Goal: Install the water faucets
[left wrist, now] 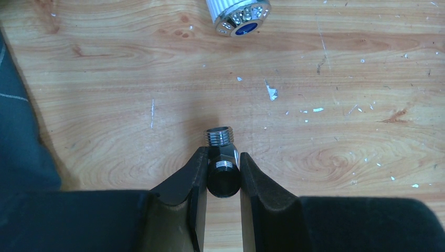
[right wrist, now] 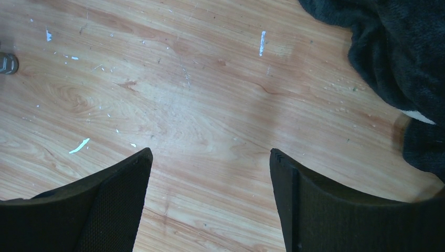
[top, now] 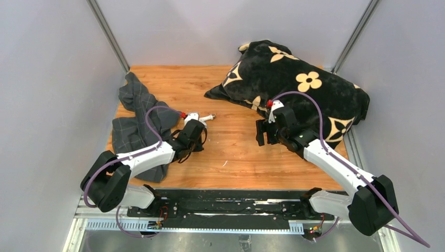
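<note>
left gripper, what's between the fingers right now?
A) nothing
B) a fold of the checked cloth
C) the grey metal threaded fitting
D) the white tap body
C: in the left wrist view the left gripper is shut on the grey metal fitting, its threaded end poking out; the white tap body lies apart on the table.

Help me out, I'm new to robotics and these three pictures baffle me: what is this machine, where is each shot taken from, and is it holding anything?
It is two robot arms bolted to a wooden table. The wide picture looks down from above; the other two come from cameras on each wrist. The left end effector is shut on a grey metal fitting, and the white tap body lies just ahead of it. The right end effector is open and empty above bare wood. A grey checked cloth lies on the left and a black flowered cushion on the right.
</note>
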